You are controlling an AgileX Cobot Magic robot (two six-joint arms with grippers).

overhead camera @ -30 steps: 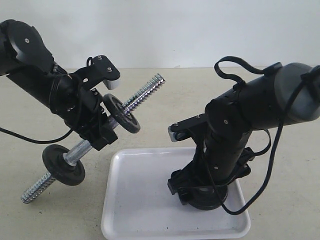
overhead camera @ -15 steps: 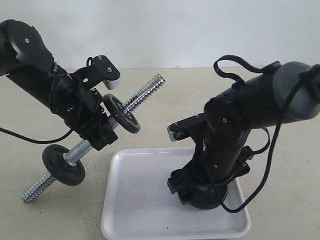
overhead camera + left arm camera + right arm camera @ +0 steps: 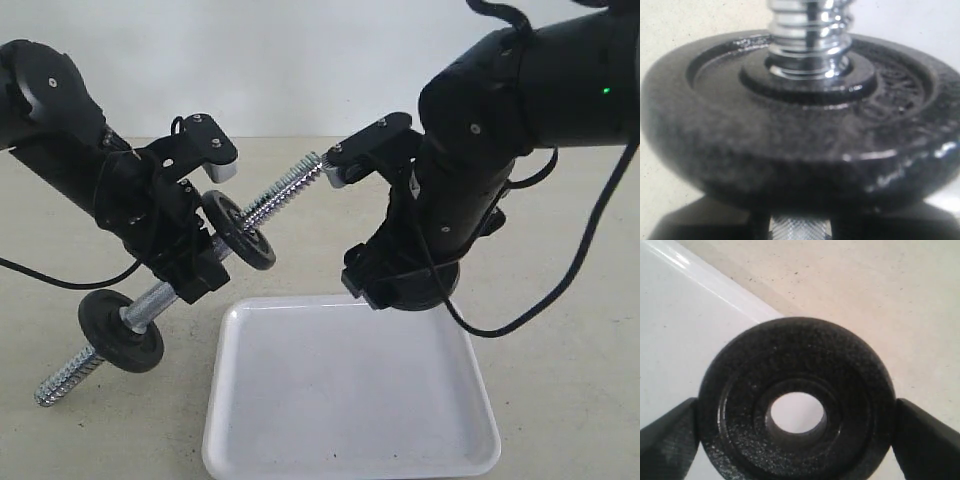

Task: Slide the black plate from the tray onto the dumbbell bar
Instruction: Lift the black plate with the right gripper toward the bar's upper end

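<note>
At the left, clamping the knurled middle of the dumbbell bar (image 3: pixel 285 190) with the left hand (image 3: pixel 188 272), pressed together on it; holding it off the counter (image 3: pixel 560 380) at a slant, free threaded end up and toward the middle, with two discs (image 3: pixel 240 230) already on it, one each side of the grip. Below centre, nothing lying in the tray (image 3: pixel 340 400) now. To the right, pinching the black plate (image 3: pixel 795 355) by opposite edges of its rim with the right hand (image 3: pixel 385 285), fingers (image 3: pixel 667 437) spread wide to span it. Raised within the last second from down in the tray to well above it, near the bar's free tip though not yet lined up. Pick-up done, by the look of it; next, probably squaring the centre hole to the threads and sliding it on
</note>
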